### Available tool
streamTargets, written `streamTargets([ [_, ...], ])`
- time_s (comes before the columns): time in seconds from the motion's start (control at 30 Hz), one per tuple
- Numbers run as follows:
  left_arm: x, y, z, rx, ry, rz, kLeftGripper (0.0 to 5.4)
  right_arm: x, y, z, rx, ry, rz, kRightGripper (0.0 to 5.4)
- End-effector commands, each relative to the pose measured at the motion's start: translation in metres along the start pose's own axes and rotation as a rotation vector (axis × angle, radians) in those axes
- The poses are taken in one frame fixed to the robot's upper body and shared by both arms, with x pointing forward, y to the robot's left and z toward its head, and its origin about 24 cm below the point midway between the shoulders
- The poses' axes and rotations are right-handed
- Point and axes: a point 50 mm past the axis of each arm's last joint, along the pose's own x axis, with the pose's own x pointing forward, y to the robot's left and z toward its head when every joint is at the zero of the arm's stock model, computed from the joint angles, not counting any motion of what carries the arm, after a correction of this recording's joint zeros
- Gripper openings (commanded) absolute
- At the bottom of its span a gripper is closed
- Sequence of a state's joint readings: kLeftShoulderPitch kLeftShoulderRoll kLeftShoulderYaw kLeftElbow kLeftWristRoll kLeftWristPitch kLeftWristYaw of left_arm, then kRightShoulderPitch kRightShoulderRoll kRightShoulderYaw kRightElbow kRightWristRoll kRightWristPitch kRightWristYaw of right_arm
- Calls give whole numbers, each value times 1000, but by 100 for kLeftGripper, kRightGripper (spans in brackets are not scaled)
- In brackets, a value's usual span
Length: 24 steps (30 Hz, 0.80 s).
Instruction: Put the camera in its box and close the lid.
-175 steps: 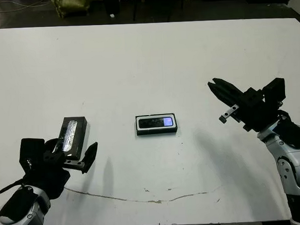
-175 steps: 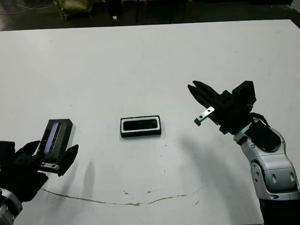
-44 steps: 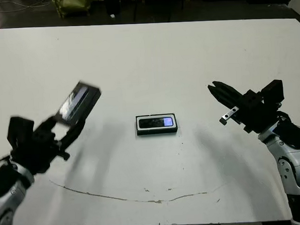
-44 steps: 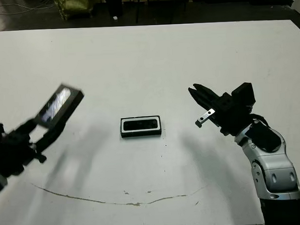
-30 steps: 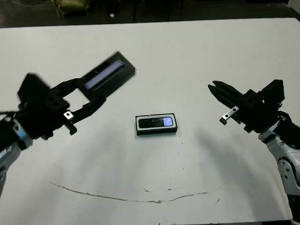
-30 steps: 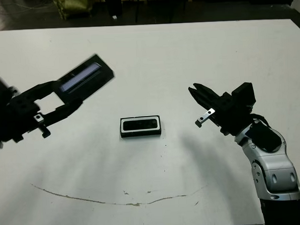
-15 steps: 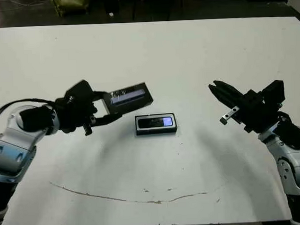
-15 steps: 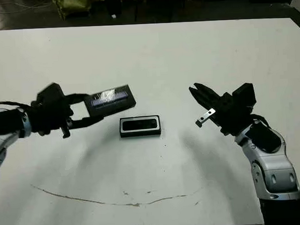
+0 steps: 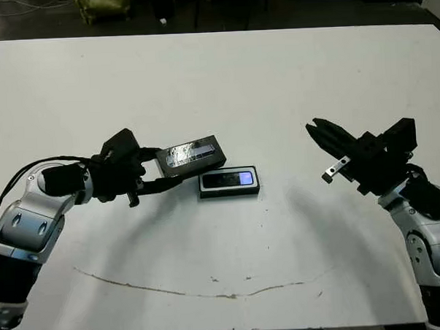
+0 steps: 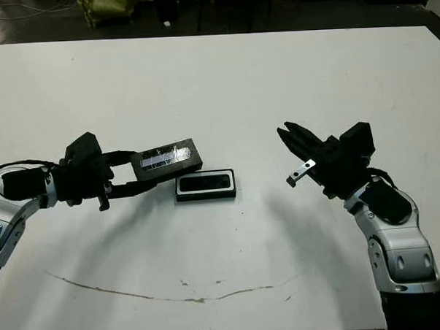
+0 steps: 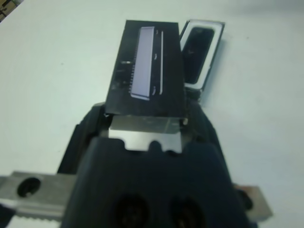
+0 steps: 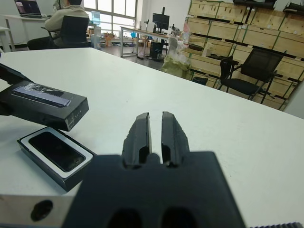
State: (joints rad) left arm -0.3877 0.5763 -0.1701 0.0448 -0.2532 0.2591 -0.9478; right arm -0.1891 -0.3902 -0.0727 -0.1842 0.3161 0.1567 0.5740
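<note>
On the white table [image 9: 274,75] — scuffed by a thin brownish line near its front edge, with stacked crates, office chairs and a seated person beyond, no readable writing — the left gripper [image 9: 162,171] clenched the lid [image 9: 190,154] just beside the box [image 9: 229,182] holding the camera [image 9: 229,180], while the right gripper [image 9: 315,129] hovered well apart, fingers nearly together and empty.

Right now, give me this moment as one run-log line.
left gripper: shut on lid | lid: above-left of box | camera: in box | right gripper: shut, idle
</note>
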Motion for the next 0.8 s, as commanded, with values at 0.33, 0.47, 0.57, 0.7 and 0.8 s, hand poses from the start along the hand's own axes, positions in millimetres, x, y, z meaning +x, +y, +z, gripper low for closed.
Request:
streamTargets([
  [0.33, 5, 3, -18, -55, -72, -93, 208, 0, 5, -10, 38, 49, 2, 0],
  [0.47, 9, 4, -21, -69, -74, -132, 208, -1, 4, -10, 39, 46, 6, 0],
  [0.57, 11, 6, -23, -76, -72, -166, 208, -1, 4, -10, 46, 44, 7, 0],
  [0.7, 16, 7, -27, -71, -49, -189, 208, -2, 3, -11, 48, 43, 9, 0],
  [0.8, 21, 6, -28, -48, -40, -196, 208, -2, 3, -11, 41, 48, 7, 0],
])
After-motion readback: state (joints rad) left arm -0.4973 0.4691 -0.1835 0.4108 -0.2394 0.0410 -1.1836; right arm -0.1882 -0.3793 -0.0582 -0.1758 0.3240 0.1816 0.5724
